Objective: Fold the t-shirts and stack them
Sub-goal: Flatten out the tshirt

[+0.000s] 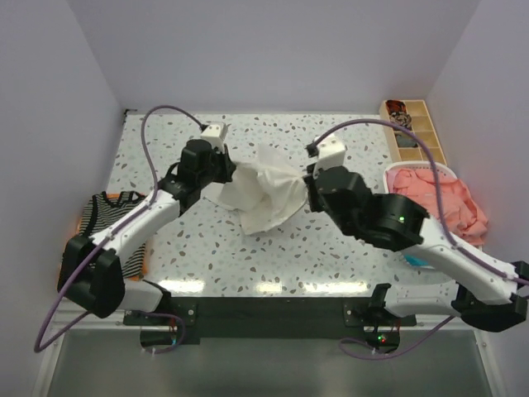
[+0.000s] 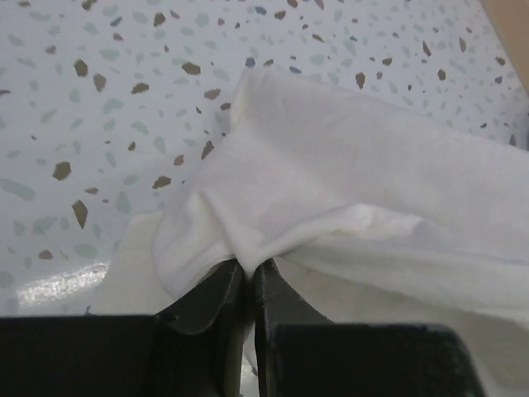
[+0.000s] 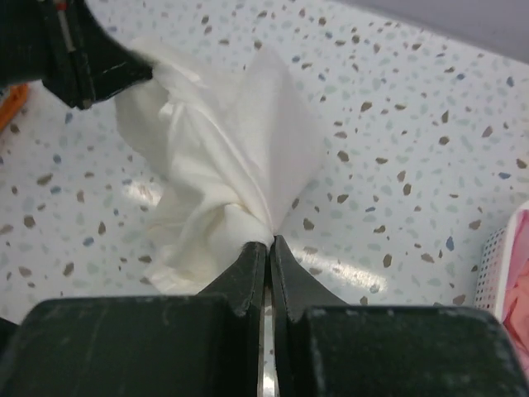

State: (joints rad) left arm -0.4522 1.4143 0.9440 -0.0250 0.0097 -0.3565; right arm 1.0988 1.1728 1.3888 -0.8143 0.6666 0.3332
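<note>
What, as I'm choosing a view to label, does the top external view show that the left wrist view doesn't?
Only top external: the striped t-shirt, the coral-pink t-shirts and the right hand, shut on the cream t-shirt. Only left wrist: close up, the left hand pinching a fold, jaws nearly touching. Both: the cream t-shirt and the speckled table.

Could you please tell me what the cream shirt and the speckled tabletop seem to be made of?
The cream cloth t-shirt: soft, matte fabric, probably cotton knit; it bunches into limp folds where pinched. The white speckled tabletop: hard, glossy, terrazzo-patterned, stone or laminate, cannot tell; light glare reflects off it.
</note>
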